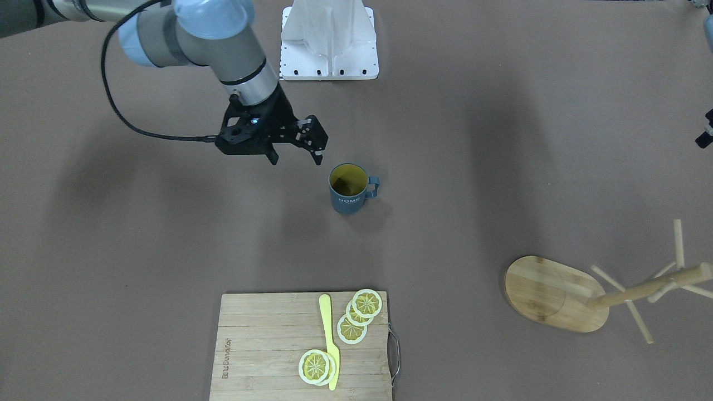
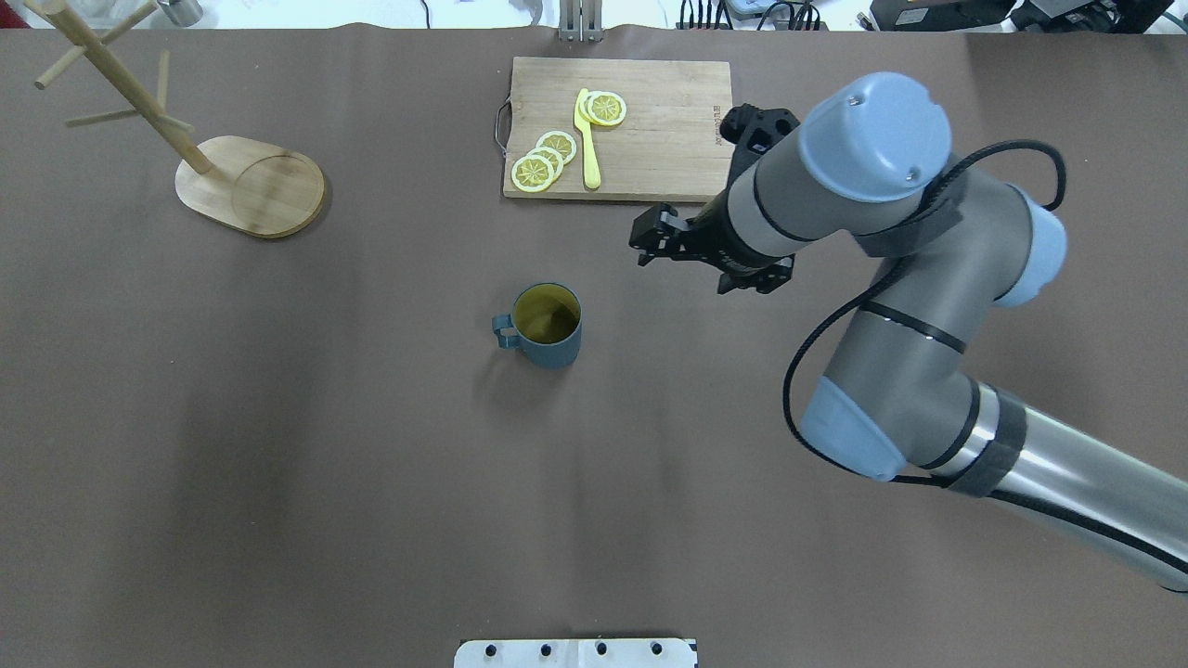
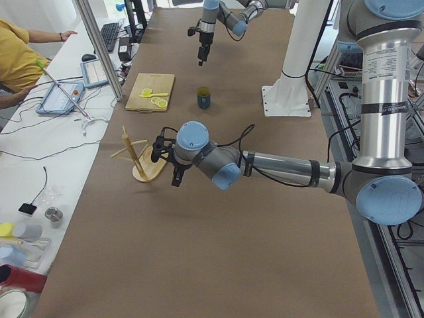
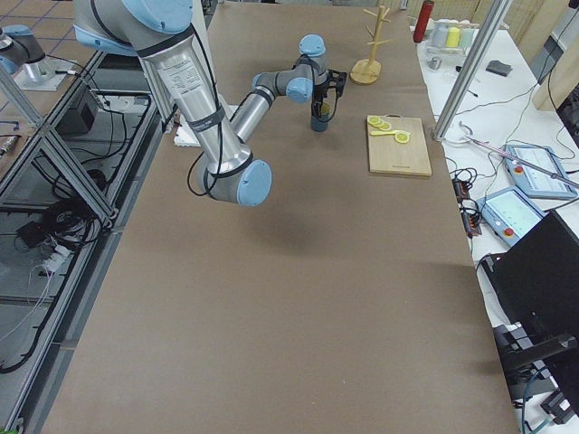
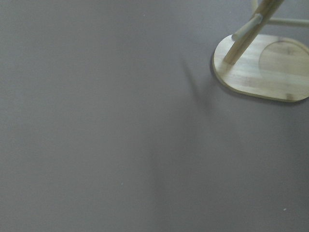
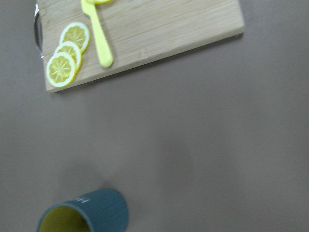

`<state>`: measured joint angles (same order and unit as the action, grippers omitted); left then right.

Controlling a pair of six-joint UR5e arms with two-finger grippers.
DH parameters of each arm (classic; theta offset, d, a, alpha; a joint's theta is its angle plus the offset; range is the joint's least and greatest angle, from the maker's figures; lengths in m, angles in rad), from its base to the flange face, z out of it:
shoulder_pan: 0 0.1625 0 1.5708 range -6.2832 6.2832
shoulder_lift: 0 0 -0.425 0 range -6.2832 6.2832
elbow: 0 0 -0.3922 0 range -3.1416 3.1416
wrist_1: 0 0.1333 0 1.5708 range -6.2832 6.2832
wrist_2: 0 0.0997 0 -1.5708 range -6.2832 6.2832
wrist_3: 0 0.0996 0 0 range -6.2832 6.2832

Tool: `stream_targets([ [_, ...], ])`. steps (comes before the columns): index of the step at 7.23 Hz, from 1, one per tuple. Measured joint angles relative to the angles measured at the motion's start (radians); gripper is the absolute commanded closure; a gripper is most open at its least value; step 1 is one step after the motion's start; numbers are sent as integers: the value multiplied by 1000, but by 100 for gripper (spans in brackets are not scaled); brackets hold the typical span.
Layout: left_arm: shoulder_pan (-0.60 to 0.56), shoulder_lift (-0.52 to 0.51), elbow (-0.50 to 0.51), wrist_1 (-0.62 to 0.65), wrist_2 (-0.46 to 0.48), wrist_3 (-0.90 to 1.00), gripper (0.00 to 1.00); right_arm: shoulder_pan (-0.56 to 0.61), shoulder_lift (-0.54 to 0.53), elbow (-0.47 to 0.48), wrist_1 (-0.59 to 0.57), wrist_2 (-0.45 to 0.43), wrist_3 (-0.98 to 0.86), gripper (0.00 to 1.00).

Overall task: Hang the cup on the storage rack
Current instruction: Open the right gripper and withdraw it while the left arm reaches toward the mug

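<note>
The slate-blue cup (image 1: 348, 195) stands upright on the brown table, yellow-green inside, "HOME" on its side, with its handle toward the robot's left. It also shows in the overhead view (image 2: 548, 327) and in the right wrist view (image 6: 87, 215). My right gripper (image 1: 296, 160) is open and empty. It hovers above the table beside the cup, apart from it, and also shows in the overhead view (image 2: 645, 243). The bamboo storage rack (image 1: 548, 292) stands far to the robot's left, also seen from overhead (image 2: 251, 186). My left gripper (image 3: 167, 165) hangs close by the rack (image 5: 263, 67); it is open.
A bamboo cutting board (image 2: 650, 139) with lemon slices (image 2: 543, 162) and a yellow knife (image 2: 587, 139) lies at the far edge, beyond the cup. The white robot base plate (image 1: 328, 44) sits at the near edge. Operators' gear lies on the side bench (image 3: 59, 99).
</note>
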<state>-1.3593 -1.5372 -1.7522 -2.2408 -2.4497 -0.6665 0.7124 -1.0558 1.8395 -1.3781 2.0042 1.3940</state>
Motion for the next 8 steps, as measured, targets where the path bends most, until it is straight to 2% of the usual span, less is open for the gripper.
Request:
stream_targets([
  [2,170,-113,-38,-54,101,-338,2,129,-136,11,-1,74,-216,0],
  [4,347,-251,-55,-56,269,-607,3,257,-242,1,-1,160,-424,0],
  [6,488,-347,-54,-57,427,-650,6,345,-287,-37,-1,215,-560,0],
  [7,547,-375,-54,-64,507,-586,8,376,-300,-53,-1,226,-608,0],
  [8,581,-382,-54,-87,556,-486,4,394,-306,-67,-1,230,-639,0],
])
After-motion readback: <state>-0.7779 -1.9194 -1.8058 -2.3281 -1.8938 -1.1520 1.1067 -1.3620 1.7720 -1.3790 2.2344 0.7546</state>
